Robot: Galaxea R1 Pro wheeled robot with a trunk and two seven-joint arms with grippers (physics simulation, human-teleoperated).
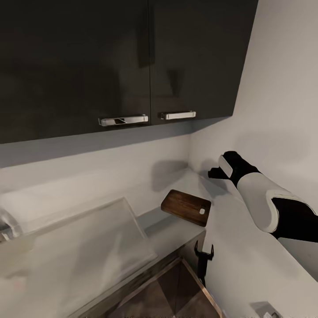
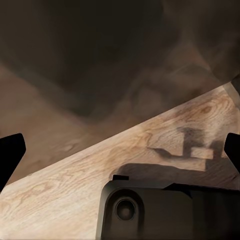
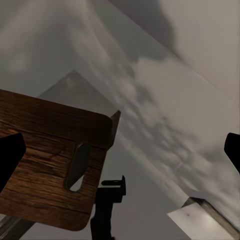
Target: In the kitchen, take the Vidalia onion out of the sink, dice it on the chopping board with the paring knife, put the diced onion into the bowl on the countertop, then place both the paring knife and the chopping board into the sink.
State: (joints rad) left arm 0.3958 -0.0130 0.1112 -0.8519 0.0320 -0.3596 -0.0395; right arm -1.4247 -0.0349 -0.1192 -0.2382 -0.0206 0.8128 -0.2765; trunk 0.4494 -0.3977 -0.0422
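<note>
Right gripper, fingertips spread and empty, at the frame's edges; chopping board on the left, overhanging the countertop edge; left gripper open below it; a careless nudge could tip the board floorward.

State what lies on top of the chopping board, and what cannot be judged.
The chopping board looks bare on its upper face: no onion or knife shows on it. It rests on the grey countertop; whatever lies beneath the board is covered.
</note>
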